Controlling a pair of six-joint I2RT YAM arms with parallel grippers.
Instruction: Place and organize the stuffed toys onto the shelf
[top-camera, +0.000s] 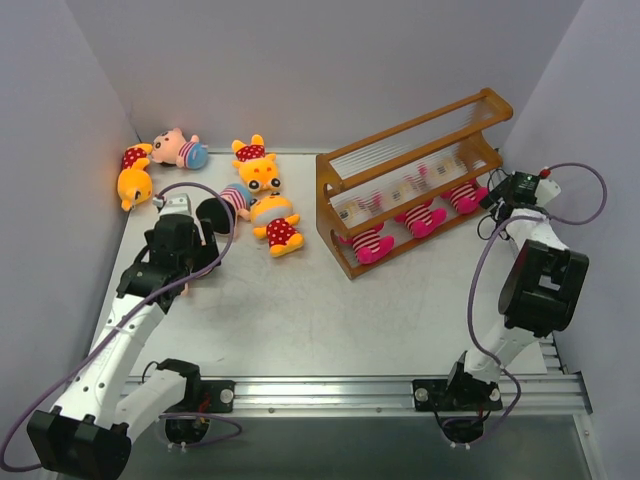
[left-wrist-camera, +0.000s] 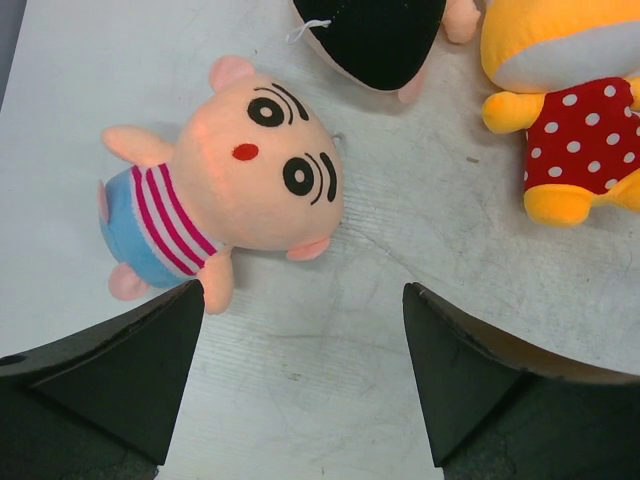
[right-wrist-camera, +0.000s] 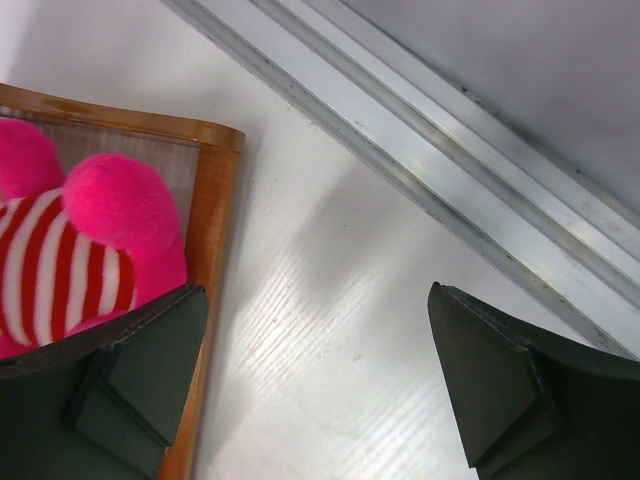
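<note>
The orange-brown shelf (top-camera: 415, 150) stands at the back right. Three magenta striped toys (top-camera: 422, 218) lie in a row on its lower tier. Loose toys lie at the back left: a yellow bear (top-camera: 133, 178), a boy (top-camera: 180, 150), a second bear (top-camera: 258, 168), a third bear (top-camera: 279, 230), and a boy (top-camera: 240, 197) partly hidden by my left gripper (top-camera: 210, 212). The left gripper (left-wrist-camera: 300, 340) is open and empty, just short of a face-up boy (left-wrist-camera: 230, 180). My right gripper (top-camera: 495, 198) is open and empty beside the shelf's right end (right-wrist-camera: 215, 200), next to a magenta toy (right-wrist-camera: 100, 230).
In the left wrist view a black-haired doll head (left-wrist-camera: 375, 35) and a polka-dot bear (left-wrist-camera: 580, 120) lie just beyond the boy. An aluminium rail (right-wrist-camera: 400, 130) runs along the table's right edge. Grey walls enclose the table on three sides.
</note>
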